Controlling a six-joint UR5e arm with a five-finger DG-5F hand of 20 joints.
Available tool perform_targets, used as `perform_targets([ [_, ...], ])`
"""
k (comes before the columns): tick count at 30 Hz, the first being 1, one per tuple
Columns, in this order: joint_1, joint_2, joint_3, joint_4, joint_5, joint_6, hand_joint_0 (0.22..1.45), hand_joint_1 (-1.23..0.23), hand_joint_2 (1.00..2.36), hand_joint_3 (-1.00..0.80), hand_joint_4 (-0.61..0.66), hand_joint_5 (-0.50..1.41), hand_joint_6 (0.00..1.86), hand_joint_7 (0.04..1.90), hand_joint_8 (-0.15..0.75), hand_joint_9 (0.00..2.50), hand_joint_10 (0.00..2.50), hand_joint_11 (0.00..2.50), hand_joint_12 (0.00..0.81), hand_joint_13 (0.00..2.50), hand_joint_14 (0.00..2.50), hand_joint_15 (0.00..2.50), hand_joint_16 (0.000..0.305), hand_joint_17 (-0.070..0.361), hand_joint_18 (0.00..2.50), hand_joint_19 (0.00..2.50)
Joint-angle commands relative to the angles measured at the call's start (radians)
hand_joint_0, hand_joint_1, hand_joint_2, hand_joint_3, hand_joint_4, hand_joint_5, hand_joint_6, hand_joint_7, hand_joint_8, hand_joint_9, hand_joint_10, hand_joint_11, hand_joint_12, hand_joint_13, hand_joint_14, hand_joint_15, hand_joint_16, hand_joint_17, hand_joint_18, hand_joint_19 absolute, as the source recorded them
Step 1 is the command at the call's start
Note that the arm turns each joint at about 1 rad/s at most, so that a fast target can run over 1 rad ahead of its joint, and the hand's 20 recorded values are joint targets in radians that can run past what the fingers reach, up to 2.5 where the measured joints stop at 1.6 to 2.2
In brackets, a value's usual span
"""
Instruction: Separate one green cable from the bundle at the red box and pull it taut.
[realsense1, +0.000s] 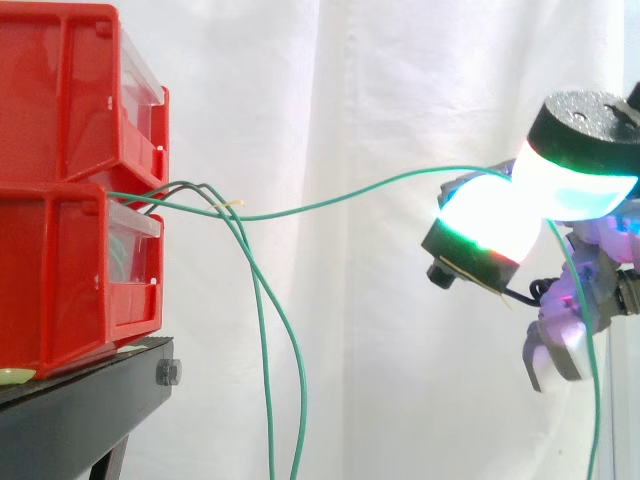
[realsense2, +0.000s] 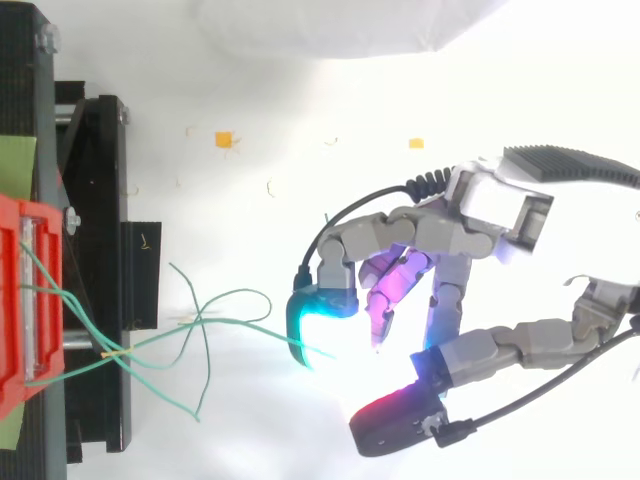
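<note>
Two stacked red bins (realsense1: 60, 150) stand on the black stand (realsense1: 90, 400) at the left. Several thin green cables come out from between them. One green cable (realsense1: 350, 194) runs right from the bins in a shallow sag and rises to my hand (realsense2: 455, 235). There it passes between two glowing fingertips (realsense1: 485, 220) that are curled onto it. Past the hand it drops down at the far right. The other cables (realsense2: 200, 320) cross in a loose bundle by the red box (realsense2: 12, 300) and hang below the stand.
A white curtain hangs behind the work. The stand's black frame (realsense2: 100, 200) juts right from the bins. Small orange scraps (realsense2: 223, 140) lie on the white floor. Open space separates the hanging cables from my hand.
</note>
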Motion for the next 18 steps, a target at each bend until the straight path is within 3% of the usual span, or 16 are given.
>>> perform_targets([
  [1, 0.001, 0.000, 0.001, -0.050, -0.002, 0.006, 0.77, -0.84, 1.02, -0.11, -0.05, 0.15, 0.51, 1.28, 0.195, 1.70, 0.00, 0.00, 0.395, 1.04, 0.01, 0.46, 0.040, 0.090, 0.72, 0.65],
  [6, 0.001, 0.000, -0.001, -0.082, -0.004, 0.044, 0.77, -0.84, 1.02, -0.12, -0.05, 0.15, 0.51, 1.28, 0.195, 1.71, 0.00, 0.00, 0.396, 1.05, 0.01, 0.46, 0.040, 0.091, 0.72, 0.65],
  [18, -0.001, 0.000, -0.001, -0.129, -0.022, 0.070, 0.77, -0.85, 1.01, -0.12, -0.06, 0.15, 0.51, 1.28, 0.196, 1.71, 0.00, 0.00, 0.398, 1.05, 0.01, 0.46, 0.041, 0.091, 0.72, 0.65],
])
